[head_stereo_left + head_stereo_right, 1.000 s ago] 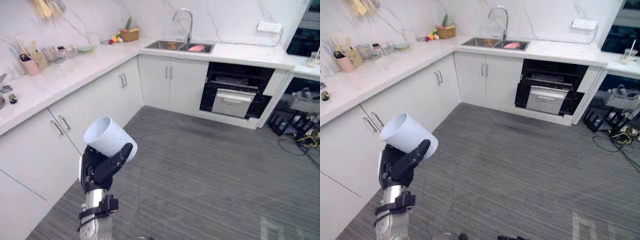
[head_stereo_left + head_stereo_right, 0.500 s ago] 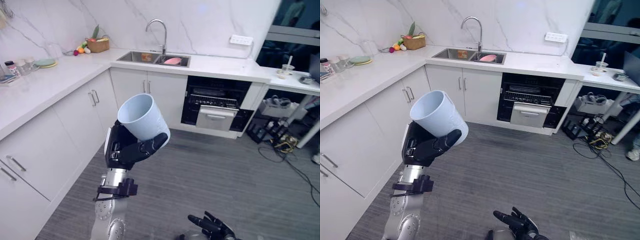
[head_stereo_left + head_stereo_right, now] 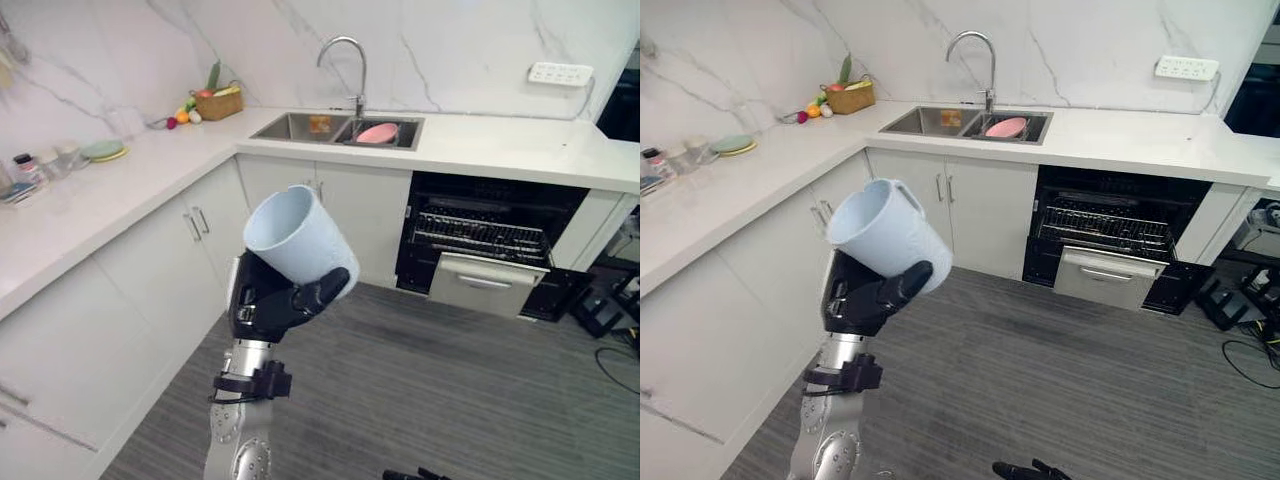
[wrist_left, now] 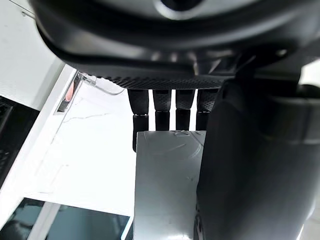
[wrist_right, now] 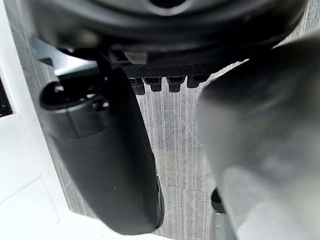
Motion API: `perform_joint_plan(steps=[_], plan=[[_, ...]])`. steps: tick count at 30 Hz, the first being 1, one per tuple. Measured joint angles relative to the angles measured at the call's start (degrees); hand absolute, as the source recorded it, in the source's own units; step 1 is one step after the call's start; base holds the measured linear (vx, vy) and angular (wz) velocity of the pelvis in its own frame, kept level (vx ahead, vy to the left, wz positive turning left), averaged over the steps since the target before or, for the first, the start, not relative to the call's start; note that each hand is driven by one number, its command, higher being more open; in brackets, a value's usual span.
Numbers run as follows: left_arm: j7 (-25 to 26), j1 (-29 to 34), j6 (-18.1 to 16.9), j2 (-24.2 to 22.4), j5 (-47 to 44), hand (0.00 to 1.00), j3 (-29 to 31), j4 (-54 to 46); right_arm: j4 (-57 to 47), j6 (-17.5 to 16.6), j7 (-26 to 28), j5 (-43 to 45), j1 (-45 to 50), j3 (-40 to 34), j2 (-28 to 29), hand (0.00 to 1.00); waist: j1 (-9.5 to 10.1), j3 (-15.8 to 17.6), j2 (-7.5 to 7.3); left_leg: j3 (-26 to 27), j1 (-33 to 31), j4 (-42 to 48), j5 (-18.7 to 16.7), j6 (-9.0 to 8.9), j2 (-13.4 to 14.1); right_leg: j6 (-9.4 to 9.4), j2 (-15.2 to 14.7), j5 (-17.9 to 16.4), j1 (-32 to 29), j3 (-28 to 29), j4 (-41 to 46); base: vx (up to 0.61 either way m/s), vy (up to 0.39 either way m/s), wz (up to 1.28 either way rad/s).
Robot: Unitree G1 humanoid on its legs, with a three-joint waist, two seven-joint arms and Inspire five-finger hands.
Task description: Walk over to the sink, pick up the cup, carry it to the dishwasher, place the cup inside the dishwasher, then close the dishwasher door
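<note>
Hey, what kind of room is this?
Probably a kitchen: a sink with a tap set in a white counter, cabinets beneath, and an open dishwasher showing its racks.

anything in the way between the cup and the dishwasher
Nothing visible. The left hand is curled round the cup, and only bare grey floor lies between it and the dishwasher, which stands open under the counter beside the sink.

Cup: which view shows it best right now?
Left eye view: the whole cup, rim and open mouth, tilted in the left hand. Right eye view shows much the same. Left wrist view catches part of its wall.
</note>
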Motion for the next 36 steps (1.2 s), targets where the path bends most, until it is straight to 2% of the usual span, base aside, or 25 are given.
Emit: perform_joint_plan(steps=[2, 3, 5, 6, 7, 9, 10, 11, 12, 13, 14, 15, 16, 18, 20, 21, 22, 23, 25, 27, 29, 31, 32, 34, 36], plan=[[-0.14, 1.77, 0.14, 0.09, -0.53, 0.00, -0.68, 0.00, 0.77, -0.09, -0.48, 0.02, -0.12, 0.09, 0.04, 1.00, 0.61, -0.05, -0.34, -5.24, -1.87, -7.66, 4.99, -0.64, -2.44, 2.57, -1.80, -1.65, 2.02, 3.06, 0.18, 0.36, 0.163, -0.59], [-0.15, 2.26, 0.14, 0.10, -0.62, 0.00, -1.14, 0.00, 0.91, -0.20, -0.56, 0.02, 0.12, 0.06, 0.00, 1.00, 0.82, -0.12, -0.27, -6.14, -2.28, -8.42, 6.13, -0.74, -2.60, 3.23, -2.17, -2.36, 2.87, 3.91, 0.39, 0.41, 0.257, -0.70], [-1.08, 3.80, 0.00, 0.60, -0.67, 0.00, -2.38, 0.06, 2.70, -0.83, -1.42, 0.02, 0.48, 0.00, 0.39, 1.00, 1.62, -2.01, -0.89, -6.22, -3.11, -5.67, 12.95, -1.16, -3.04, 5.55, -4.56, -7.18, 4.71, 7.67, 3.26, 0.48, 0.360, -0.72], [-1.31, 3.79, 0.09, 1.41, -0.67, 0.00, -2.53, 0.24, 3.34, -1.00, -1.94, 0.02, 0.32, 0.01, 1.21, 1.00, 1.30, -2.82, -1.95, -5.09, -3.29, -3.94, 11.83, -0.23, -4.24, 6.22, -6.09, -8.06, 4.77, 8.17, 4.35, 0.45, 0.363, -0.37], [-1.74, 3.39, 0.20, 2.41, -0.70, 0.00, -3.25, 0.21, 3.80, -1.71, -2.30, 0.10, 0.34, -0.11, 1.77, 1.00, 0.75, -3.66, -2.88, -4.49, -3.28, -1.55, 8.57, 0.74, -5.38, 6.76, -7.75, -7.84, 4.12, 8.78, 6.91, 0.45, 0.362, -0.05], [-2.12, 2.41, 0.27, 3.46, -0.74, 0.00, -4.22, 0.21, 4.63, -2.13, -2.58, 0.80, 0.39, -0.75, 2.48, 1.00, 1.07, -4.68, -4.45, -3.09, -2.00, -0.09, 5.02, 2.03, -7.25, 8.28, -9.91, -6.94, 1.70, 9.33, 14.42, 0.41, 0.351, -0.10], [-2.06, 1.80, 0.37, 4.11, -1.12, 0.00, -4.77, 0.15, 4.72, -2.82, -2.75, 1.19, 0.52, -2.01, 3.36, 1.00, 1.13, -5.07, -5.66, -1.94, 0.30, -0.66, 3.26, 2.75, -8.81, 10.48, -11.60, -4.91, -1.73, 9.49, 23.24, 0.37, 0.311, -0.35], [-1.93, 1.48, 0.39, 4.82, -1.27, 0.00, -4.80, -0.62, 4.60, -4.27, -3.16, 1.15, 0.21, -2.53, 4.24, 1.00, 1.24, -4.28, -7.08, -0.24, 4.56, -2.73, 1.42, 3.33, -10.58, 10.38, -14.17, 1.41, -7.08, 9.13, 35.80, 0.34, 0.291, -0.42], [-1.75, 1.48, 0.50, 5.20, -1.19, 0.00, -5.00, -1.08, 4.50, -5.10, -3.17, 1.15, 0.11, -2.99, 4.58, 1.00, 1.02, -4.01, -7.34, 0.30, 6.93, -4.40, 1.18, 3.70, -11.33, 8.85, -15.28, 6.72, -9.55, 8.80, 41.48, 0.36, 0.288, -0.42], [-1.50, 1.26, 0.31, 5.58, -0.84, 0.00, -6.04, -1.56, 3.94, -6.57, -3.22, 1.17, 0.13, -3.31, 4.54, 1.00, 0.04, -4.06, -7.04, 0.64, 10.89, -6.88, 0.58, 4.31, -11.41, 7.49, -15.55, 7.68, -13.30, 8.17, 48.50, 0.27, 0.207, -0.20], [-1.22, 0.45, -0.02, 5.65, -0.01, 0.00, -7.40, -1.61, 2.63, -7.53, -3.31, 1.17, 0.34, -2.56, 4.96, 1.00, -0.89, -4.32, -6.66, 0.66, 14.15, -9.59, 0.45, 4.29, -10.65, 6.05, -14.60, 4.13, -16.76, 5.77, 49.73, 0.26, 0.184, -0.08], [-1.13, -0.26, -0.04, 5.81, 0.12, 0.00, -8.32, -1.60, 2.04, -8.03, -3.43, 1.19, 0.32, -1.98, 5.22, 1.00, -1.40, -4.42, -6.53, 0.65, 15.33, -10.86, 0.54, 4.13, -10.17, 5.80, -13.96, 2.22, -18.39, 3.91, 48.40, 0.29, 0.116, 0.01], [-1.07, -1.79, 0.01, 6.46, 0.10, 0.00, -9.70, -1.57, 1.14, -8.75, -4.17, 1.19, 0.28, -1.51, 5.74, 1.00, -2.24, -4.54, -6.29, 0.74, 16.76, -12.72, 1.30, 3.39, -9.01, 5.98, -12.51, -0.32, -20.72, 0.01, 41.82, 0.23, 0.084, 0.00], [-1.51, -3.48, 0.09, 6.90, 0.02, 0.00, -10.08, -1.33, 0.04, -9.48, -5.84, 1.18, 0.28, -1.49, 6.63, 1.00, -3.14, -4.50, -6.11, 1.52, 19.17, -15.23, 1.44, 2.78, -8.31, 6.14, -11.09, -1.08, -21.98, -6.23, 28.16, 0.40, 0.041, -0.18], [-1.48, -3.68, 0.09, 6.44, -0.21, 0.00, -9.23, -1.06, -1.41, -9.71, -8.27, 1.06, 0.40, -1.26, 7.07, 1.00, -3.46, -3.99, -5.30, 3.43, 22.15, -16.40, 0.65, 1.40, -7.50, 5.46, -9.36, 1.71, -21.99, -10.70, 16.62, 0.46, -0.011, -0.42], [-1.52, -3.47, 0.10, 6.44, -0.13, 0.00, -8.37, -0.85, -1.97, -9.62, -9.40, 0.89, 0.47, -1.01, 7.06, 1.00, -3.53, -3.76, -4.99, 4.57, 24.24, -16.39, -0.22, 0.13, -7.08, 3.43, -8.57, 7.11, -21.16, -13.29, 10.62, 0.36, -0.047, -0.47], [-1.52, -3.28, 0.09, 6.46, -0.15, 0.00, -7.63, -0.77, -2.16, -9.68, -10.48, 0.83, 0.57, -0.18, 7.30, 1.00, -3.74, -3.74, -5.22, 5.06, 25.90, -16.20, -1.49, -1.02, -7.23, 0.86, -8.58, 15.17, -20.13, -14.88, 7.11, 0.58, -0.109, -0.53], [-1.63, -3.26, -0.33, 5.62, -0.14, 0.00, -7.30, 0.29, -2.55, -9.83, -11.71, 0.18, 0.64, 0.64, 6.56, 1.00, -3.72, -3.81, -4.05, 6.03, 27.80, -15.58, -3.83, -2.17, -5.97, -3.27, -7.20, 12.59, -18.60, -15.97, 7.02, 0.47, -0.117, -0.40], [-1.65, -3.38, -0.33, 4.68, 0.00, 0.00, -7.92, 1.39, -3.97, -9.86, -13.26, -0.38, 0.12, 0.99, 5.84, 1.00, -4.10, -2.71, -1.45, 7.12, 27.93, -14.47, -3.79, -2.36, -4.01, -3.13, -5.18, 11.16, -18.45, -15.74, 7.25, 0.39, -0.137, -0.23], [-1.70, -3.37, -0.33, 4.87, -0.03, 0.00, -8.92, 1.52, -5.21, -10.18, -14.53, -0.34, 0.21, 1.00, 6.05, 1.00, -4.62, -1.83, -1.10, 7.11, 27.48, -10.70, -3.53, -2.46, -3.17, -2.48, -4.88, 7.28, -17.99, -15.44, 8.57, 0.25, -0.137, -0.08], [-1.97, -3.55, -0.37, 4.95, -0.17, 0.00, -10.29, 1.53, -7.04, -10.27, -16.14, -0.18, 1.72, 0.92, 6.77, 1.00, -4.64, -1.26, -0.88, 5.70, 21.69, 9.38, -1.42, -1.83, 1.38, -2.49, -3.20, 4.08, -14.22, -14.87, 8.29, 0.20, -0.144, -0.18], [-2.57, -3.70, -0.80, 4.11, -0.14, 0.00, -11.45, 1.40, -9.99, -10.41, -16.55, -0.11, 3.92, 0.97, 6.90, 1.00, -4.15, -1.28, -0.30, 1.57, 13.02, 27.45, 4.77, -2.38, 5.40, -3.29, -1.34, 2.60, -11.65, -14.01, 7.11, 0.27, -0.107, -0.30], [-3.25, -3.70, -0.89, 4.09, -0.06, 0.00, -12.44, 1.21, -11.03, -10.43, -16.77, -0.08, 4.78, 1.07, 6.98, 1.00, -3.74, -1.24, 0.01, 0.45, 8.99, 33.51, 4.53, -2.15, 6.99, -3.35, -0.25, 2.21, -10.09, -12.88, 6.09, 0.25, -0.057, -0.43], [-4.38, -3.72, -1.00, 4.05, -0.04, 0.00, -12.87, 1.09, -11.25, -10.50, -17.12, 1.23, 4.97, 1.11, 7.12, 1.00, -3.53, -1.26, -0.13, 0.57, 4.73, 34.05, 3.27, -1.22, 7.66, -3.35, 0.77, 2.20, -7.58, -11.25, 3.60, 0.25, -0.037, -0.54], [-4.45, -3.73, -1.27, 3.94, -0.34, 0.00, -12.69, 0.86, -11.45, -11.04, -17.25, 2.09, 4.57, 1.11, 7.06, 1.00, -2.79, -1.41, -0.16, 1.43, 3.03, 27.28, 0.74, -1.39, 6.90, -2.49, 1.19, 2.76, -6.32, -8.22, 2.28, 0.28, -0.012, -0.80]])
